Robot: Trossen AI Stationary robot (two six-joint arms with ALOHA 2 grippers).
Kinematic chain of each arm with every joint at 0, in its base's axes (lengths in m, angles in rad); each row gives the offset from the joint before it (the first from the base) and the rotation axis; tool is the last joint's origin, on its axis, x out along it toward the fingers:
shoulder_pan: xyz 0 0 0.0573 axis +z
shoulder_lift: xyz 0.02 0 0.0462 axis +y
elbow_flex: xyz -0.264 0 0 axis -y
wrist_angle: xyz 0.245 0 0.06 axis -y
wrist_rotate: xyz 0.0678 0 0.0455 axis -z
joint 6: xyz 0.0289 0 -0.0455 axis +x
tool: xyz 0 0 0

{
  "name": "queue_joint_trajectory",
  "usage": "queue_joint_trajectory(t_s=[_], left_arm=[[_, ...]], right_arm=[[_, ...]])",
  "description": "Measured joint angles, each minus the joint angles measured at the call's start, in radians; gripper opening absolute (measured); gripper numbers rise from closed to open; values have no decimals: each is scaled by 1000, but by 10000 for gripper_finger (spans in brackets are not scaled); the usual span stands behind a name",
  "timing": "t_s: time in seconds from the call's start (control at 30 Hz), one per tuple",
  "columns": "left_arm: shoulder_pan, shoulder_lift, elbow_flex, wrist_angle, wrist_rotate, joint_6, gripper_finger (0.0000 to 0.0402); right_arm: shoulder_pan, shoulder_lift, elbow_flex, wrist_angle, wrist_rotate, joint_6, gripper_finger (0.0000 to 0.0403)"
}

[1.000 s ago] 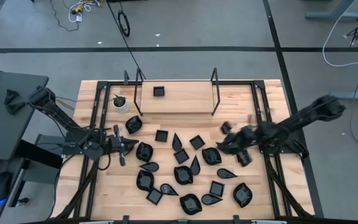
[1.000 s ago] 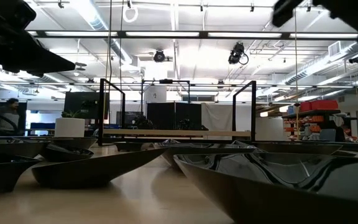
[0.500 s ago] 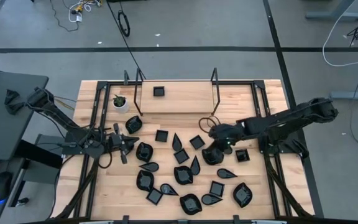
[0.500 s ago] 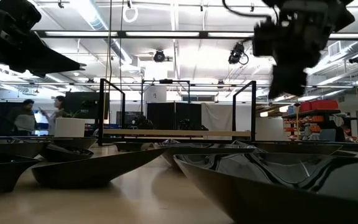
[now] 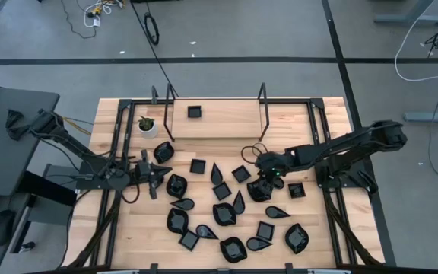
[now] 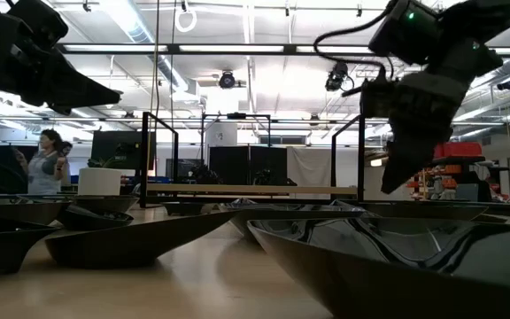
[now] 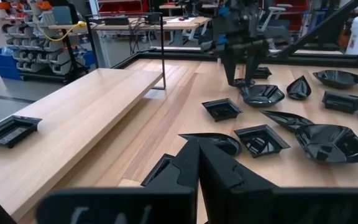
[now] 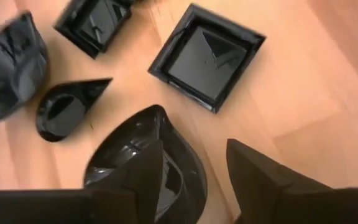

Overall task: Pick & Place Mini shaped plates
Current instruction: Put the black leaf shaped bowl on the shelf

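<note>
While most plates (image 5: 220, 215) lie scattered over the near and middle table, the right gripper (image 5: 262, 180) hangs just above a rounded plate (image 5: 259, 190) right of centre, fingers spread either side of its rim. This looks like the reach before a pick; next it must drop and close on that rim. A second ago it was farther right and nearly shut. The left gripper (image 5: 156, 175) waits closed and empty at the left. One square plate (image 5: 195, 112) already sits on the far shelf (image 5: 226, 122).

no legible text, labels, signs
</note>
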Motion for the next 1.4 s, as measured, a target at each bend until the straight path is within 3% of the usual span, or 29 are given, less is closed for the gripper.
queue_joint_trajectory(t_s=[0.33,0.73,0.87,1.03,1.27,1.4], left_arm=[[17,0,0,0,32,-7,9],[16,0,0,0,33,-7,9],[16,0,0,0,33,-7,9],[16,0,0,0,33,-7,10],[16,0,0,0,32,-7,9],[16,0,1,0,31,-6,8]], right_arm=[[0,88,0,29,1,-103,140],[1,87,0,36,-76,-128,10],[1,55,-1,65,-72,-67,8],[17,-21,76,71,32,1,3],[3,-42,354,71,307,-18,1],[-73,7,522,36,325,-121,1]])
